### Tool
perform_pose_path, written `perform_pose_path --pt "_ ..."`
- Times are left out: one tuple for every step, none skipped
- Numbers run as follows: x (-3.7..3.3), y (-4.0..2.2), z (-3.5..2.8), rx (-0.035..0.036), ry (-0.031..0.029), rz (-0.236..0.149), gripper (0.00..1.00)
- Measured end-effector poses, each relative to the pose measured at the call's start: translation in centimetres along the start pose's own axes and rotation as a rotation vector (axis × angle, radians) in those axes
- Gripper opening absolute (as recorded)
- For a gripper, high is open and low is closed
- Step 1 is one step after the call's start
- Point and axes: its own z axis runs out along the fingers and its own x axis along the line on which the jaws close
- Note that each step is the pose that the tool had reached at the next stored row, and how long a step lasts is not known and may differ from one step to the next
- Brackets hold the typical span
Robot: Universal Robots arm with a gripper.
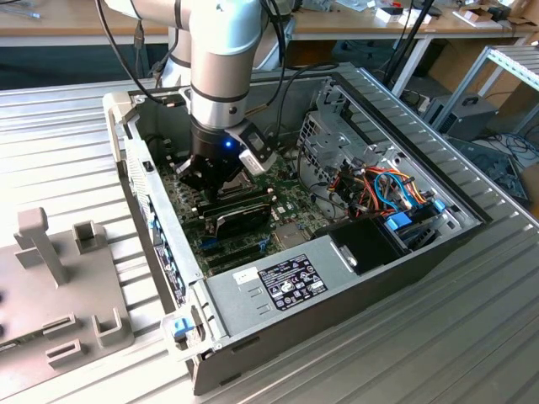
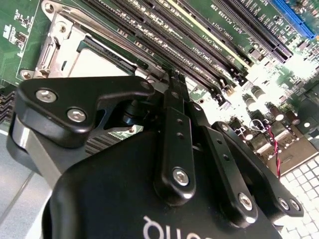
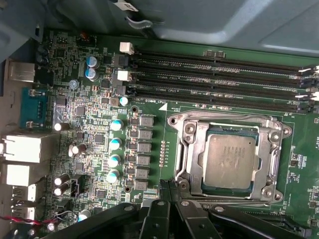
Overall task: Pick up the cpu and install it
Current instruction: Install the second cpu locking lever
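Cpu [image 3: 229, 162] flush within socket frame [image 3: 187, 149]

We see white lettering on the green motherboard [image 3: 149, 102] beside the memory slots [image 3: 214, 74], a black printed label [image 1: 292, 283] on the power supply [image 1: 244, 296], and cut-off white letters on the gripper [image 2: 172, 77]; none reads clearly.
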Motion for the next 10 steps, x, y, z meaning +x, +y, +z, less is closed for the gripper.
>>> perform_pose_path --pt "0.0 0.0 -0.05 -0.0001 -0.0001 0.0 0.11" --pt "-0.01 0.0 -0.14 -0.0004 -0.0004 0.0 0.11" --pt "-0.02 0.0 -0.23 -0.0002 -0.0008 0.0 0.11" --pt "-0.02 0.0 -0.38 -0.0005 -0.0003 0.0 0.11" --pt "-0.01 -0.01 -0.52 -0.0002 0.0 0.0 0.11" --pt "-0.01 -0.01 -0.6 -0.0002 0.0 0.0 0.11" --pt "-0.01 -0.01 -0.7 -0.0002 0.0002 0.0 0.11" --pt "-0.01 -0.01 -0.81 -0.0001 0.0003 0.0 0.11" --pt "-0.02 -0.02 -0.94 -0.0001 0.0003 0.0 0.11" --pt "-0.02 -0.02 -1.06 -0.0002 0.0003 0.0 0.11"
